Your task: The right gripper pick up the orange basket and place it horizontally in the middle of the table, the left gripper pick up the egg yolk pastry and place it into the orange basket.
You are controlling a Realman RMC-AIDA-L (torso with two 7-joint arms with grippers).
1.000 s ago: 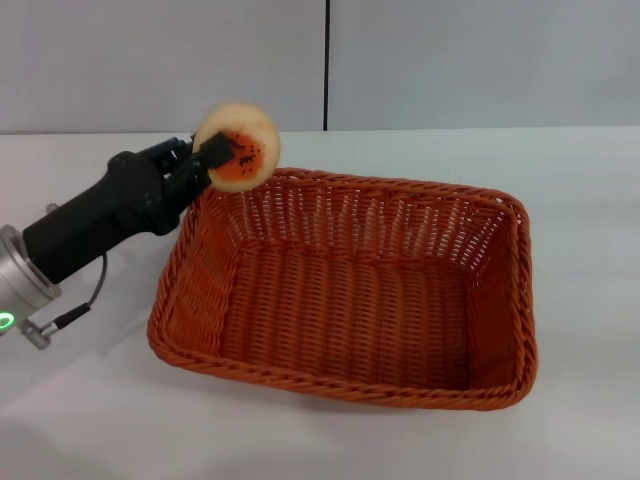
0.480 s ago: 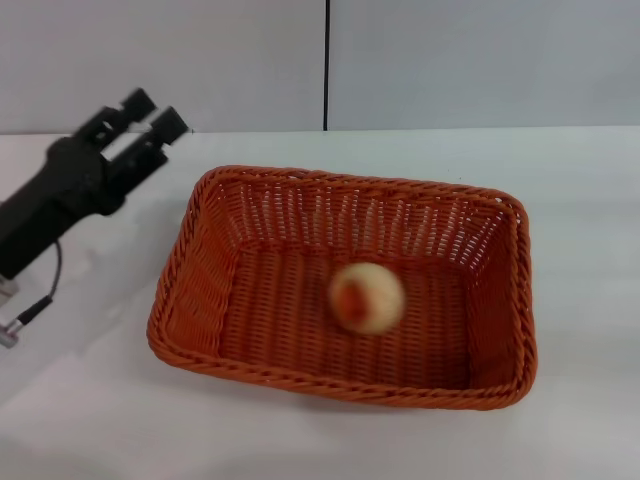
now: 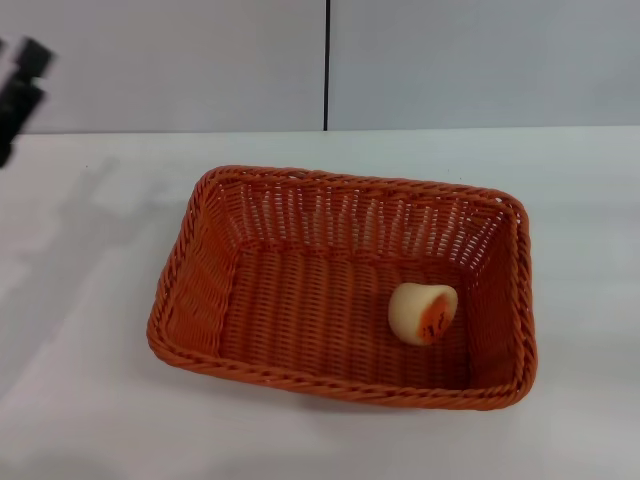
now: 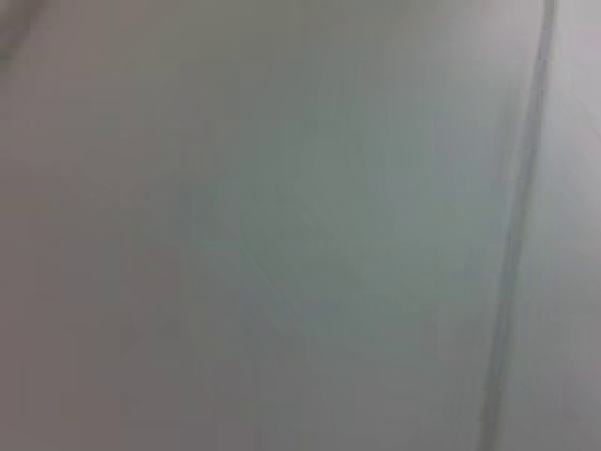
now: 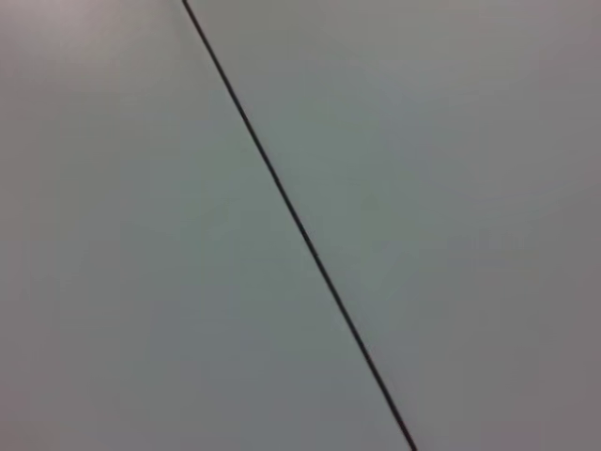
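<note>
Egg yolk pastry (image 3: 422, 313) lies tipped on its side inside the orange basket (image 3: 340, 190), cream body, speckled orange top; left hand (image 3: 20, 88) at frame edge, grip unclear.

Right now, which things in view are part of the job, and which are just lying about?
Part of the job:
- orange basket on the table
- egg yolk pastry, tipped on its side inside the basket
- left gripper, at the far-left edge, away from the basket

Lying about:
- nothing seen

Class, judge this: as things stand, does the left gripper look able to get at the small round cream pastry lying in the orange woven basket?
Probably yes: the pastry lies uncovered in the open-topped basket; the left gripper is far off.
</note>
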